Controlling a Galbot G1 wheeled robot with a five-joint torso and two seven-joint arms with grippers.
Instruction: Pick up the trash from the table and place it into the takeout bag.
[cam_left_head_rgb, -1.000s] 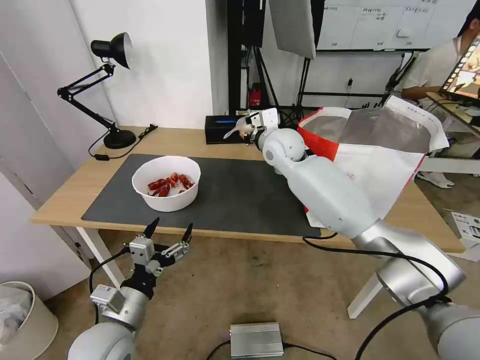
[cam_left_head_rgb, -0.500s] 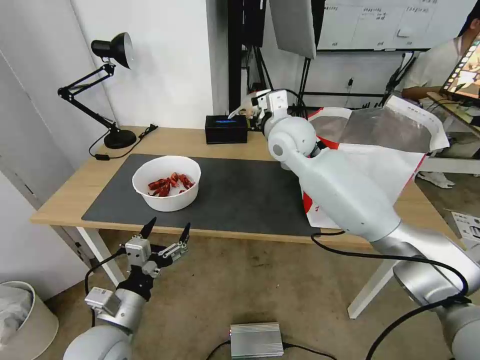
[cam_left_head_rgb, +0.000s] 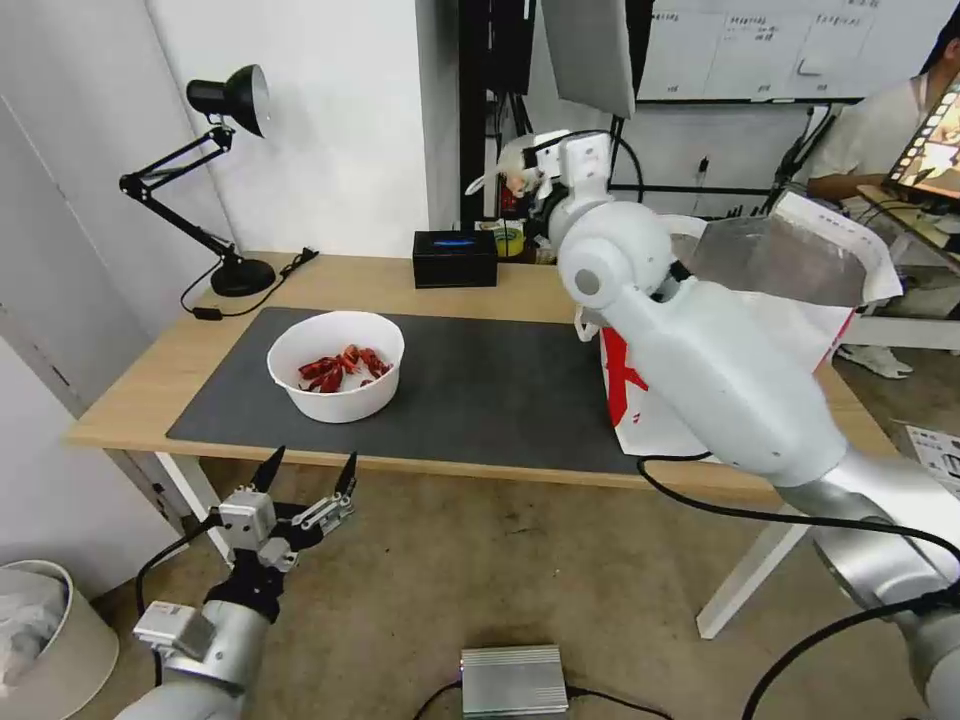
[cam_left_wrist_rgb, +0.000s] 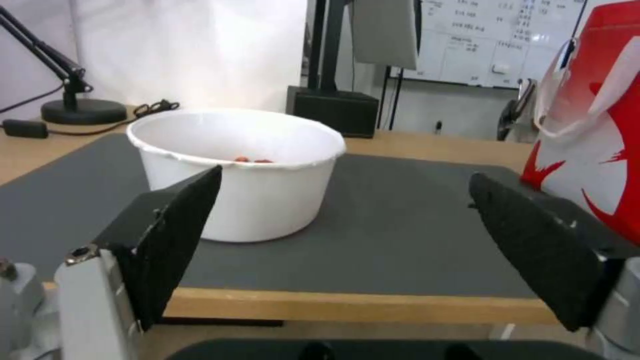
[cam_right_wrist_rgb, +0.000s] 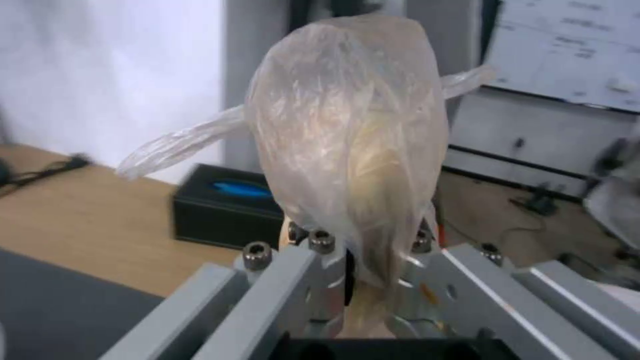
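There is one white round bowl (cam_left_head_rgb: 336, 366) with red crayfish shells (cam_left_head_rgb: 342, 365) inside, and it stands on the dark grey mat (cam_left_head_rgb: 480, 395) of the light-wood desk (cam_left_head_rgb: 160, 375), toward the robot's left. One small knotted clear bag (cam_right_wrist_rgb: 350, 150) with a yellowish lump inside is held up in the air by the right gripper (cam_left_head_rgb: 528, 180), above the far edge of the desk and just left of the takeout bag (cam_left_head_rgb: 745, 330); the fingers are closed tight on the lower part of this bag, and its two knotted ends stick out to the sides. One takeout bag, white with red side panels and silver foil lining, stands open on the right part of the desk, partly behind the right arm. The left gripper (cam_left_head_rgb: 305, 478) is low in front of the near edge of the desk, below the bowl, with its two black fingers (cam_left_wrist_rgb: 177, 235) spread wide and nothing between them. At the back of the desk there is one black tissue box (cam_left_head_rgb: 455, 258) and one black desk lamp (cam_left_head_rgb: 215, 175) with its cable. The floor is brownish, with one grey metal box (cam_left_head_rgb: 513, 680) on it, and a whiteboard (cam_left_head_rgb: 780, 45) hangs on the back wall.
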